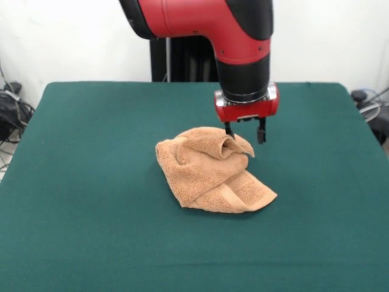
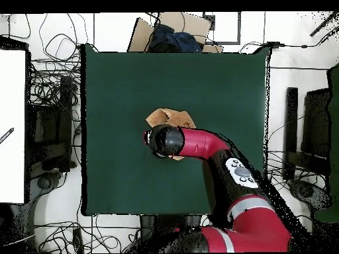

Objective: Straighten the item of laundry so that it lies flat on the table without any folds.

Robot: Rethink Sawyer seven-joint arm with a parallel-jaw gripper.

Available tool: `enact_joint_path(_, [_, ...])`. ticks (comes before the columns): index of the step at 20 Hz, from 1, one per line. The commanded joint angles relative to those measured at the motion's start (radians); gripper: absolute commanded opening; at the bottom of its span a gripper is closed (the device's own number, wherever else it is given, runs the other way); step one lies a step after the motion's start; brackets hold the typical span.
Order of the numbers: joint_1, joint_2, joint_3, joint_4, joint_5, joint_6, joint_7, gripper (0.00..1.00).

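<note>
So from my remote seat, the front view has the towel (image 1: 213, 176) sitting in a crumpled heap just right of the middle of the frame, on the green surface (image 1: 91, 182). It's bunched and folded over itself, with a woven band showing along the lower right flap that pokes out toward the lower right. The upper part of the heap rises into a little peak of rolled cloth.

The tool (image 1: 244, 135) hangs from the red and black arm coming down from the top of the frame, right at the upper right edge of the heap. Its two dark fingers are spread apart: the left one is down against the raised fold at the top of the towel, the right one hangs free just beside the cloth over bare green. I can't honestly say whether that left finger is tucked into the fold or only touching it.

In the overhead view the arm's head covers most of the towel (image 2: 173, 118), only a peach bit peeks out above it near the centre of the surface (image 2: 119, 86).
</note>
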Motion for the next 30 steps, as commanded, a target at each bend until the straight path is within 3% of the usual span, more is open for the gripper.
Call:
enact_joint_path(1, [0.030, 0.005, 0.017, -0.055, -0.074, -0.003, 0.024, 1.00])
enact_joint_path(15, [0.018, 0.014, 0.032, -0.066, -0.085, -0.031, 0.031, 1.00])
enact_joint_path(16, [0.019, 0.012, 0.030, -0.066, -0.087, -0.035, 0.032, 0.00])
enact_joint_path(30, [0.042, -0.044, 0.000, -0.036, -0.095, -0.028, 0.061, 0.00])
